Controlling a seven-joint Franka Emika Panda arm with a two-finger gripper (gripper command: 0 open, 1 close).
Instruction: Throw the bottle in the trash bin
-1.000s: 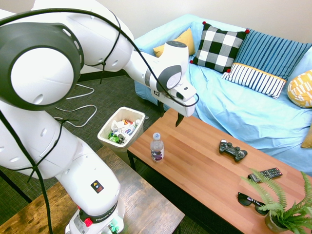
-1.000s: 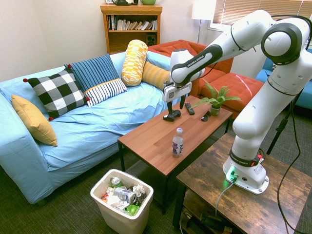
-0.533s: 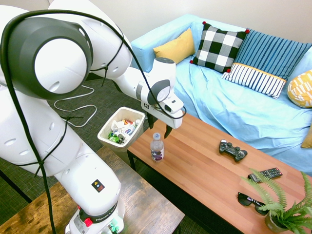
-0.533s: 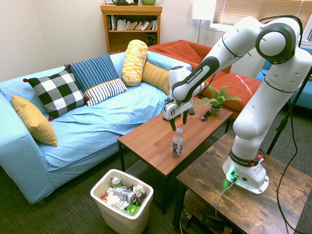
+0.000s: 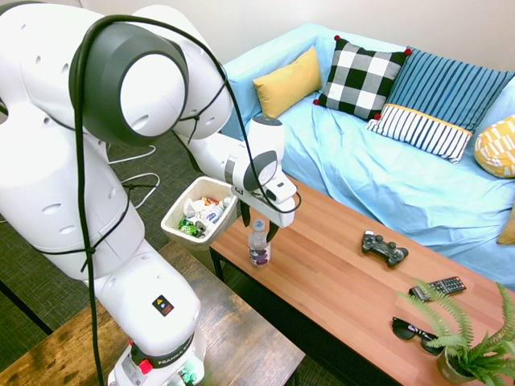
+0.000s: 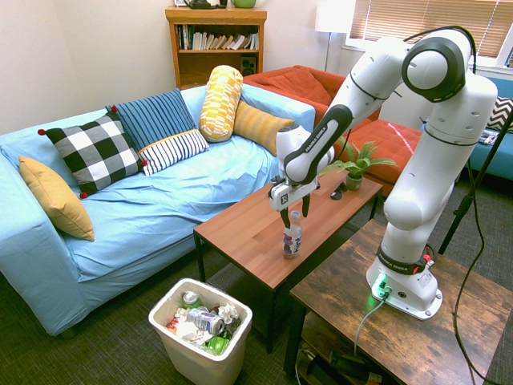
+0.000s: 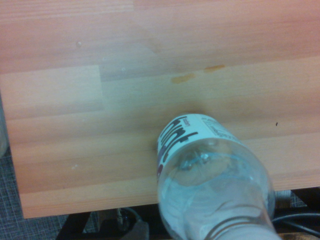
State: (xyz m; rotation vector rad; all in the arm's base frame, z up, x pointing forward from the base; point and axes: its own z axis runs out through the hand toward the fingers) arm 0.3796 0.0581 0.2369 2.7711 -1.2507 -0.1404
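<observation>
Clear bottle [image 5: 259, 251] upright; bin [image 5: 179, 215] litter-filled

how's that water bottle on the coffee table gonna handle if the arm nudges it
The bottle stands upright and narrow, so a nudge would probably tip it. Its clear, thin-looking plastic suggests light weight and some give, and its round sides might roll.

Cannot see the whole bottle [image 7: 215, 175] in the wrist view, nor the base of the trash bin [image 6: 202, 357] in either exterior view.
</observation>
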